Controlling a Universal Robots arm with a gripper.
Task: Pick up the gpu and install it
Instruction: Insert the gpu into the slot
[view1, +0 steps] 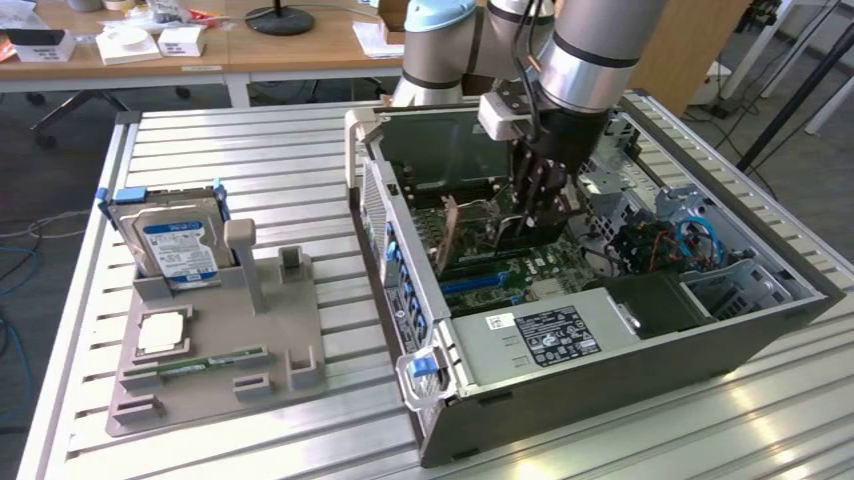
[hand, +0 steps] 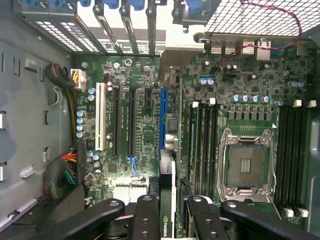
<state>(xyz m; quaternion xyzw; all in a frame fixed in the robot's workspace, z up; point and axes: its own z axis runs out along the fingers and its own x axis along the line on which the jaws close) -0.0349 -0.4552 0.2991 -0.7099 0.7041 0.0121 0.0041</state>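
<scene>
The gpu (hand: 165, 226) is a thin dark card seen edge-on, with a green logo near the fingers. My gripper (hand: 169, 206) is shut on it, a black finger (hand: 145, 210) on each side. The card's edge runs along the motherboard (hand: 145, 95) right beside the long blue slot (hand: 163, 117); I cannot tell whether it touches the slot. In the exterior view the gripper (view1: 531, 215) reaches down into the open computer case (view1: 383, 205), with the gpu (view1: 514, 232) below its fingers, just above the board.
An open CPU socket (hand: 246, 165) and memory slots (hand: 202, 135) lie beside the card. The power supply (view1: 547, 335) fills the case's near end. On the exterior view's left, a grey fixture (view1: 260, 330) holds a hard drive (view1: 180, 245), a chip (view1: 163, 335) and a memory stick (view1: 214, 360).
</scene>
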